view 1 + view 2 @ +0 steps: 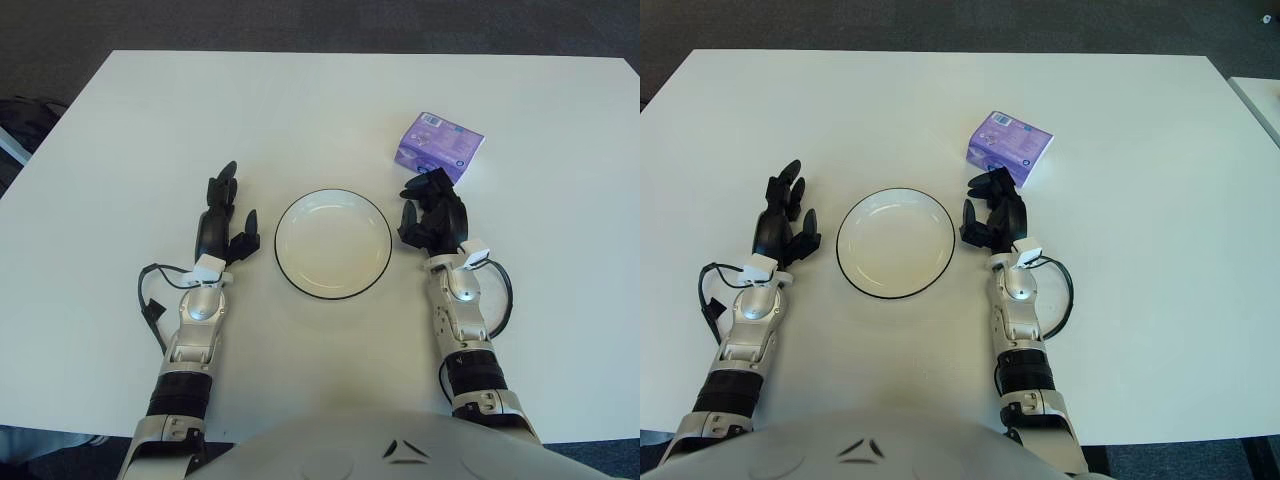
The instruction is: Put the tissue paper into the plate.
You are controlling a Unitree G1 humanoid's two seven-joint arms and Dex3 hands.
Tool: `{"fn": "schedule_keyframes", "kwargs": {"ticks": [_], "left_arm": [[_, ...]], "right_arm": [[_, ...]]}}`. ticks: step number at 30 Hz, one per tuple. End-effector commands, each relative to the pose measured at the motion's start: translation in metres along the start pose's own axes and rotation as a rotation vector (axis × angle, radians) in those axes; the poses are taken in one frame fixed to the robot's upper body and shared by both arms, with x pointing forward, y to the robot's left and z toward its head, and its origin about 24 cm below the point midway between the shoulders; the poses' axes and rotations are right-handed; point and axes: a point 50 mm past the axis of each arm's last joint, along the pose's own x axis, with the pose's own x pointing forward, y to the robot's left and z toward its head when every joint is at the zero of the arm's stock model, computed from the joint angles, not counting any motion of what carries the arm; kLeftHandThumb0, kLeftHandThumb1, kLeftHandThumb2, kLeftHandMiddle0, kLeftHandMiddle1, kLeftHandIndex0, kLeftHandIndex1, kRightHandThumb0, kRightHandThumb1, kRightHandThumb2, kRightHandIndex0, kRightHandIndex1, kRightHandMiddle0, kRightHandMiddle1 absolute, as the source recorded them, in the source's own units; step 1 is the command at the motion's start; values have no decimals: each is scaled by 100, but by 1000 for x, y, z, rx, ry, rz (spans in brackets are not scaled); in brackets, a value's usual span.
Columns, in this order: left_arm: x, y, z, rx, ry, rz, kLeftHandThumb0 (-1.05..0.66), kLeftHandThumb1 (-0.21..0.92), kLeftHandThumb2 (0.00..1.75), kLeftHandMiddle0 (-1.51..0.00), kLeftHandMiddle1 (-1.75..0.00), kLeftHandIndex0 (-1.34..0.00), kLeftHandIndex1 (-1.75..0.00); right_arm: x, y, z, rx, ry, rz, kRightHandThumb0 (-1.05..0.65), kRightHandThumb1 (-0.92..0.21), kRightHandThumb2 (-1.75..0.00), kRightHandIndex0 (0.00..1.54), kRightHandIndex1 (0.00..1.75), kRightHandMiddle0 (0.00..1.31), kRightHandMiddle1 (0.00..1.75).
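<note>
A white table fills most of the frame, and a white plate with a thin dark rim sits at its centre, nothing in it. The tissue pack, purple with small print on its face, lies flat in the upper right of the frame, up and to the right of the plate and well clear of its rim.

The right hand shows just right of the plate, directly below the pack. Its black fingers are loosely bent and point up the frame toward the pack; they hold nothing. The fingertips come close to the pack's near edge, and whether they touch it I can't tell from here. The thumb-side finger hangs near the plate's right rim without meeting it.

The left hand shows just left of the plate, palm facing the plate, with its fingers stretched out and slightly spread, pointing up the frame. It holds nothing, and a narrow strip of bare table separates it from the plate's rim.

Both silver forearms run down to the bottom edge of the frame, each with a black cable looping beside the wrist.
</note>
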Motion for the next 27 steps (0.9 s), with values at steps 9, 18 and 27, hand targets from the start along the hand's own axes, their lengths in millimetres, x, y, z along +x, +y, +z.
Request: {"fn": "schedule_keyframes", "kwargs": {"ticks": [9,18,27], "left_arm": [[-41,-12,-44,3,249,-30,-67,92,80,-28,0,0,-52],[-40,-13,-44,2,251,-28,-66,92,80,-28,0,0,-53],[-38,-14,-45,-1,254,-28,-65,92,79,-29,0,0,-53]], "right_arm": [[-48,-17,-57,-6,334,-89,-1,-43,-114,55,174,40,158],[-49,-14,-42,-12,248,-81,-1,-43,-113,56,172,39,159],[-41,-13,-19,-109,110,-68,-1,-48,-106,56,168,34,160]]}}
